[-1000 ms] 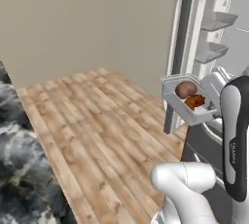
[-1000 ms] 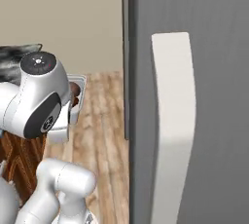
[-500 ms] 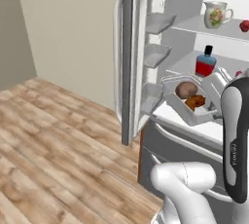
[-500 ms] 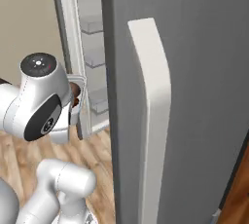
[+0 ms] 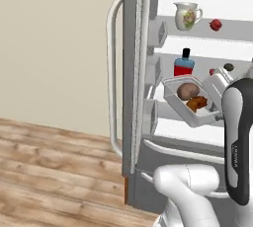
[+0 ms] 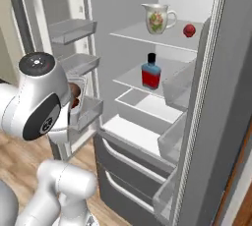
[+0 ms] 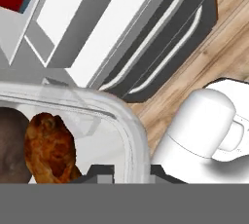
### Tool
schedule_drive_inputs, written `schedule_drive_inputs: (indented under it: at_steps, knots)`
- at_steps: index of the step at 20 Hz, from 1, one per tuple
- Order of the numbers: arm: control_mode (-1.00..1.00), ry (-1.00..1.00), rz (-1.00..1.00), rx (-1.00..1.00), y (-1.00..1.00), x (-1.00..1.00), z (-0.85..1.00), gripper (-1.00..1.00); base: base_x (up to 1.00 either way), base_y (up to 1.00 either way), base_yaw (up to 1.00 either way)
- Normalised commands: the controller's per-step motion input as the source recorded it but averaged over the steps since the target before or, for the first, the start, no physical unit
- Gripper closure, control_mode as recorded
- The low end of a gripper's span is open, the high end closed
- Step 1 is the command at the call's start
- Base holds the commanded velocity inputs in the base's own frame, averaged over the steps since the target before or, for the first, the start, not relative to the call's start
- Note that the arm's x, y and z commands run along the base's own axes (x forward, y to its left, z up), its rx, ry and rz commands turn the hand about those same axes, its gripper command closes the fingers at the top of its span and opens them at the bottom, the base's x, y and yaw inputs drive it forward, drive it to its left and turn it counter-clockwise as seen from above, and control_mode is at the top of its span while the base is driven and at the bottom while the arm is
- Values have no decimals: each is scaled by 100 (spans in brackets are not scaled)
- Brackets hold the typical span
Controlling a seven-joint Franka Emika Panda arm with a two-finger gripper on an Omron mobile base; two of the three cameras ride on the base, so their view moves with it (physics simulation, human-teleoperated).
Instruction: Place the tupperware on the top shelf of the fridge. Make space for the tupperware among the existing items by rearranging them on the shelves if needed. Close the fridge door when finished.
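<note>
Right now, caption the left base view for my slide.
Gripper holds the tupperware of food before the open fridge, where a jug and red fruit sit on the top shelf.

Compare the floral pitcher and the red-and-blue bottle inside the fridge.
The floral pitcher is white and squat, with a side handle; the bottle is red and blue, with a narrow black cap. The pitcher stands on the top shelf, the bottle on the shelf below. Both stand upright.

base turned, open fridge interior now faced
</note>
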Motion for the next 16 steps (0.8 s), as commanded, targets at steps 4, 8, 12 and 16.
schedule_drive_inputs:
  at_steps: [4, 8, 12, 16]
  knots:
    - [100, 0, 0, 0, 0, 0, 0, 100, 10, -5, -61]
    - [100, 0, 0, 0, 0, 0, 0, 100, 26, -1, -58]
    - [100, 0, 0, 0, 0, 0, 0, 100, 56, 0, -54]
    - [100, 0, 0, 0, 0, 0, 0, 100, 74, 0, -46]
